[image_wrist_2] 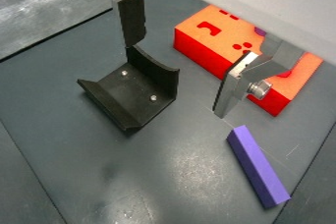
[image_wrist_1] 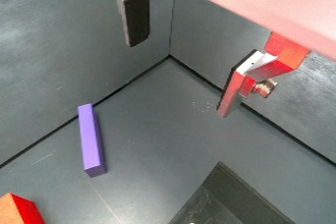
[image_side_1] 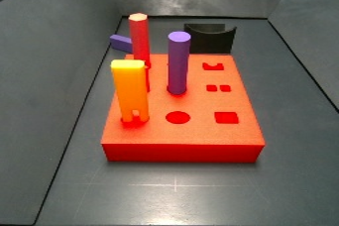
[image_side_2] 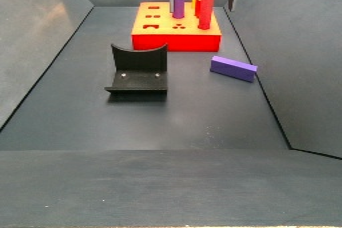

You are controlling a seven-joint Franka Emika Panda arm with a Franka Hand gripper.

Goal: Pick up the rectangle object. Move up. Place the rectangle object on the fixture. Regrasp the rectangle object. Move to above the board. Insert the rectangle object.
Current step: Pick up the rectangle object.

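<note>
1. We see the gripper (image_wrist_2: 184,56) raised above the floor, its fingers (image_wrist_2: 130,20) spread apart with nothing between them (both wrist views show an empty gap).
2. We find the rectangle object (image_wrist_2: 258,165) lying flat on the dark floor, beside the board (image_side_2: 174,34) and apart from the fixture (image_side_2: 138,70); in a side view it lies just off the board's near corner (image_side_2: 234,68).
3. We note the fixture stands on the floor, empty, near the board.
4. On the board stand a purple cylinder (image_side_1: 177,61), a yellow-orange peg (image_side_1: 129,91) and a red peg (image_side_1: 139,39), all upright.
</note>
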